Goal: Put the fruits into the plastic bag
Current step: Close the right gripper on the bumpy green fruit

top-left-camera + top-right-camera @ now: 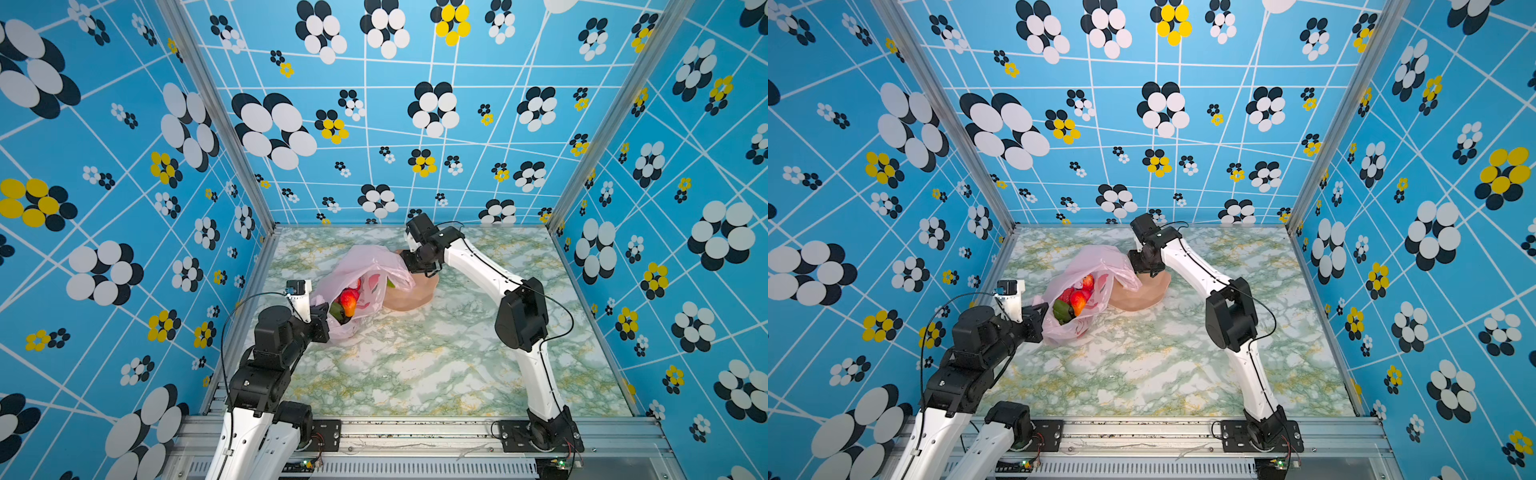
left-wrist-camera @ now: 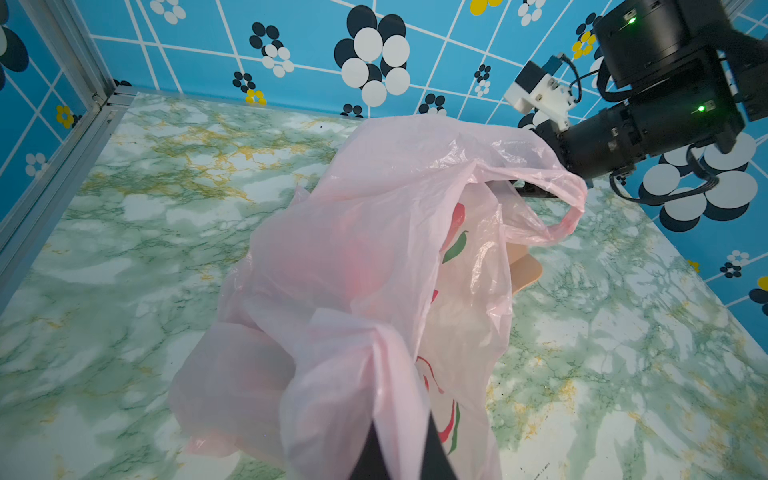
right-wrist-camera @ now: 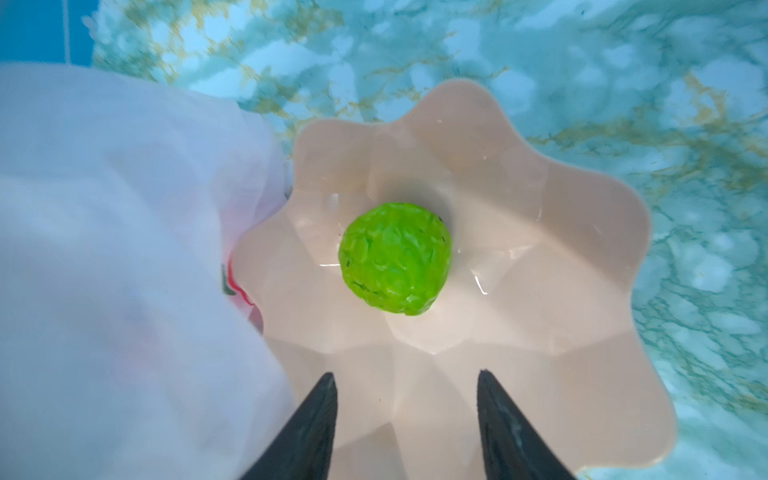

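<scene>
Blue walls [image 1: 124,174] patterned with flowers are enclosing a green-veined marble tabletop [image 1: 415,365], where the plastic bag [image 1: 365,266] is lying crumpled toward the left-centre, just beside and partly draped against a peach scalloped bowl [image 3: 561,291]. The left gripper [image 1: 326,318] is pinching the near rim of the bag with its jaws closed on the film, and is lifting that edge so the mouth is gaping upward. Several fruits [image 1: 1075,301], red, orange and green, are already sitting inside. One bumpy green fruit [image 3: 395,259] is resting alone at the bottom of the bowl. The right gripper [image 3: 406,374] is hovering above the bowl with its jaws standing apart and nothing between them, so the fruit is not yet being touched. The step in hand looks to be the pick of this last piece, and the task seems nearly done. The next move is likely calling for the right gripper to come down so its fingers straddle the round fruit, close on it, lift clear of the scalloped rim and carry it over to the bag's mouth, while the left grip is holding that opening wide.
</scene>
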